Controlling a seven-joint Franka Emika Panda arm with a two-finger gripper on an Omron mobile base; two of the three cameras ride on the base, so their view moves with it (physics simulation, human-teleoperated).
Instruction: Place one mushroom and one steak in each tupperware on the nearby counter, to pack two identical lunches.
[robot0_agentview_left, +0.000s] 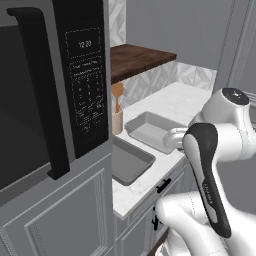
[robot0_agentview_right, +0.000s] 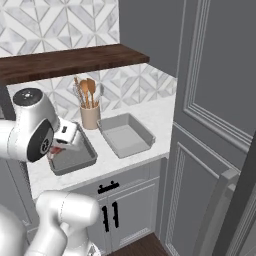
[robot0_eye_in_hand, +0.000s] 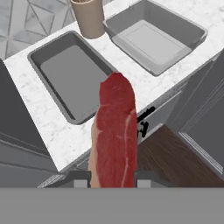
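Observation:
A red steak (robot0_eye_in_hand: 114, 131) with a white marbling streak stands on edge between the fingertips of my gripper (robot0_eye_in_hand: 114, 177), which is shut on it. The steak hangs over the counter's (robot0_eye_in_hand: 52, 127) front edge, just in front of the near tupperware (robot0_eye_in_hand: 65, 74), whose floor is bare. The second tupperware (robot0_eye_in_hand: 153, 41) lies beyond it, also bare inside. In the right base view my gripper (robot0_agentview_right: 59, 146) hovers at the left tray's (robot0_agentview_right: 80, 156) left end, with a bit of red steak (robot0_agentview_right: 55, 149) showing under the hand. The mushroom is out of view.
A tan utensil holder (robot0_eye_in_hand: 89, 17) with wooden spoons stands behind the trays against the tiled wall. A dark wooden shelf (robot0_agentview_right: 70, 60) hangs above. A black microwave (robot0_agentview_left: 50, 100) juts out left of the counter, and a tall grey cabinet (robot0_agentview_right: 220, 125) bounds it on the right.

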